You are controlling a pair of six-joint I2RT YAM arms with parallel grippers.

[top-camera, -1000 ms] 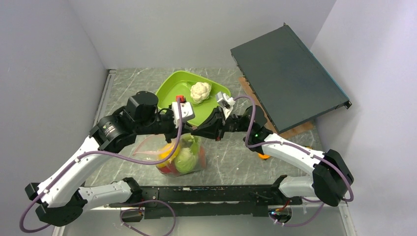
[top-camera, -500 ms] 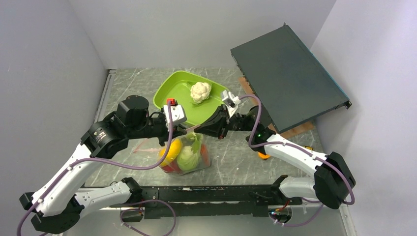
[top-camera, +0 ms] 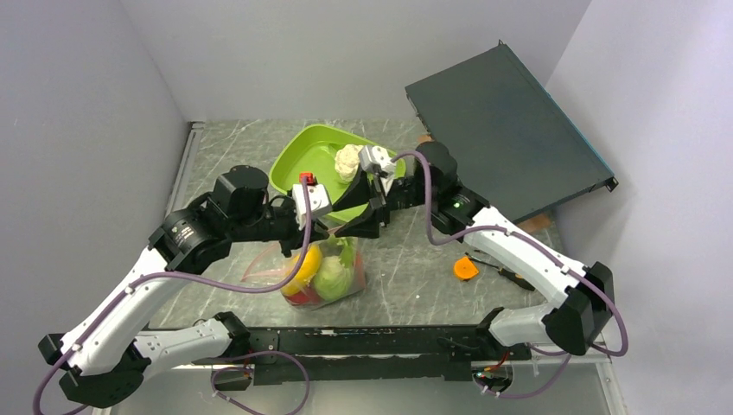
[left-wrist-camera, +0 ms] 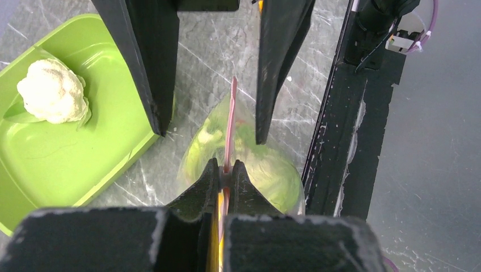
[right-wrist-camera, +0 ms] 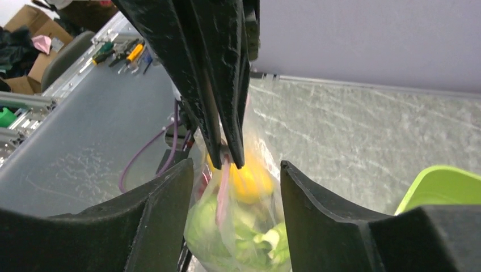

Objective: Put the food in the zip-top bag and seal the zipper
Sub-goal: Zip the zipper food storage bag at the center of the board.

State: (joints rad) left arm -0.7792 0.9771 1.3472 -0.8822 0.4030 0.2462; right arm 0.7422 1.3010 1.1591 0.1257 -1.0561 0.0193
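Left gripper (left-wrist-camera: pixel 225 171) pinches zip-top bag (top-camera: pixel 321 275) at its zipper; right gripper (right-wrist-camera: pixel 236 170) faces it, open.

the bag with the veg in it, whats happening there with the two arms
The left gripper is shut on the pink zipper strip at the top of the zip-top bag, which already holds yellow, green and red food. The right gripper is open, its fingers standing on either side of that strip without touching it. The white cauliflower lies outside the bag, in the green tray. Whether the zipper is sealed all along cannot be told.
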